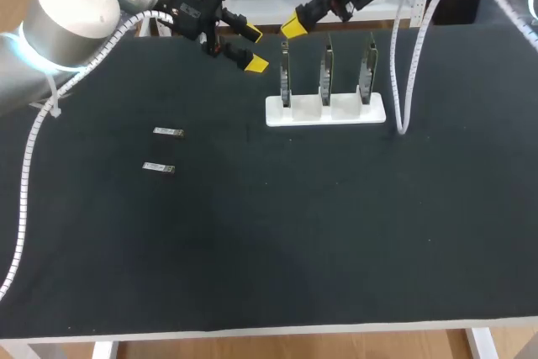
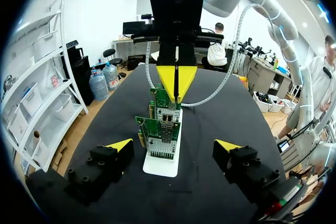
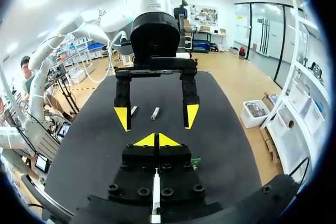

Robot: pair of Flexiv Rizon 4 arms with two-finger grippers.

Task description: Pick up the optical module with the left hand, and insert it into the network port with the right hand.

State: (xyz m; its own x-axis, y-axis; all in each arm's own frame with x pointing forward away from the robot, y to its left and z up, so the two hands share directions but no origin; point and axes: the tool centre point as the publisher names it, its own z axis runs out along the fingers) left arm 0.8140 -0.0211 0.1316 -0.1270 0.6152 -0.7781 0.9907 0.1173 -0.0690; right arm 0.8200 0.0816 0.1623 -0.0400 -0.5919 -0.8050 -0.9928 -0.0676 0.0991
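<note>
Head view | slim metallic optical module (image 1: 168, 132) | matte black table (image 1: 294, 233)

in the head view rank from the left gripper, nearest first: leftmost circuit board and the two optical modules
1. leftmost circuit board, just right of the left gripper
2. rear optical module, off to the left
3. front optical module, just in front of that one

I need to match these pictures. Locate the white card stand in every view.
Head view: the white card stand sits right of the table's middle, by the right gripper.
Left wrist view: ahead of the left gripper, between its open fingers.
Right wrist view: hidden under the right gripper; only a green card corner shows.
Shared landmark: the right gripper's shut yellow tips.
</note>
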